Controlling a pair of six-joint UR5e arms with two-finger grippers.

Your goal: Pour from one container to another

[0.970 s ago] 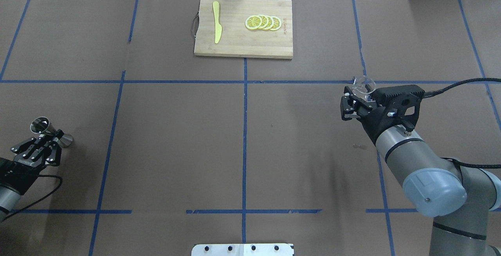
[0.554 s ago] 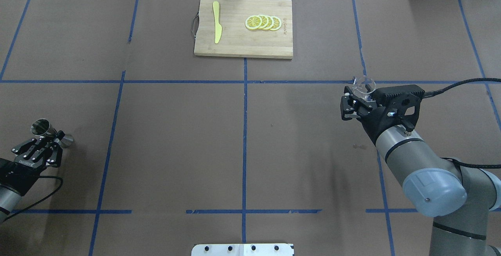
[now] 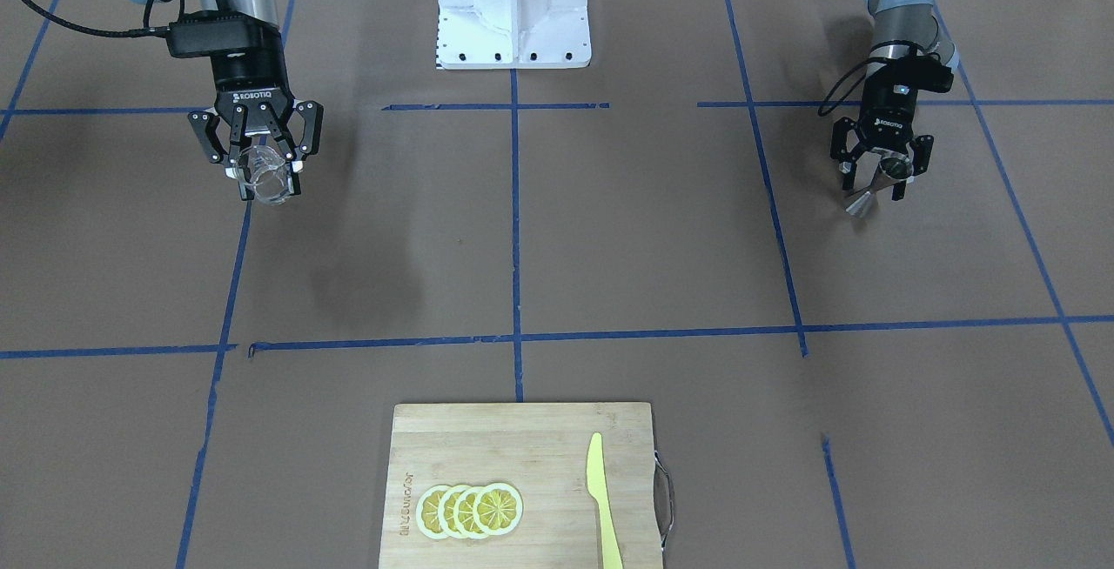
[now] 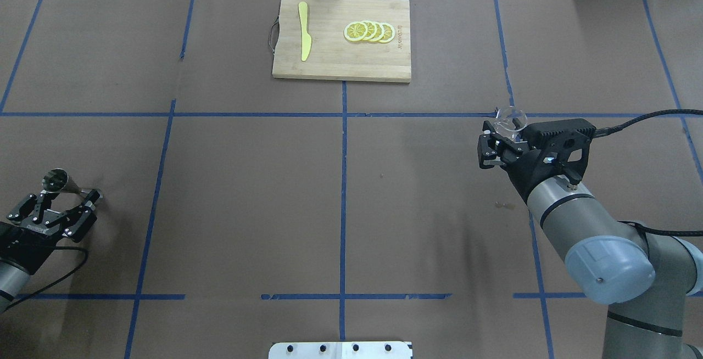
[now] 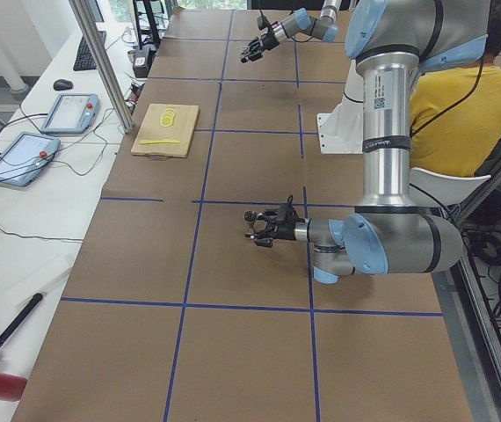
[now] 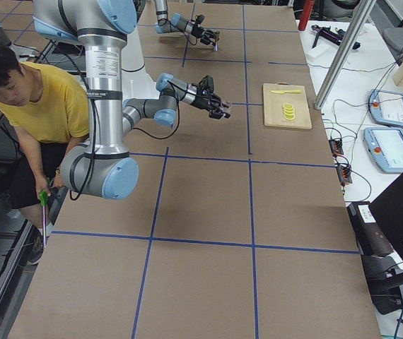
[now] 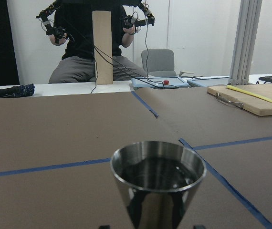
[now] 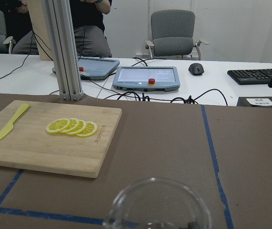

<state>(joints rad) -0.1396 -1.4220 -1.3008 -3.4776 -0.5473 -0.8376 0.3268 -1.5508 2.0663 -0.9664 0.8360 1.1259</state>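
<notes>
Glass cup gripped in right pincer, jigger — between parted left pincer

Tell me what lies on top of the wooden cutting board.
Four lemon slices in an overlapping row and a yellow knife, apart from each other, lie on the cutting board. Only the slice nearest the knife shows whole; the others are partly covered.

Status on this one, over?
Left gripper open, straddling metal jigger. Right gripper shut on glass cup, far from jigger. Cutting board off the path.
</notes>
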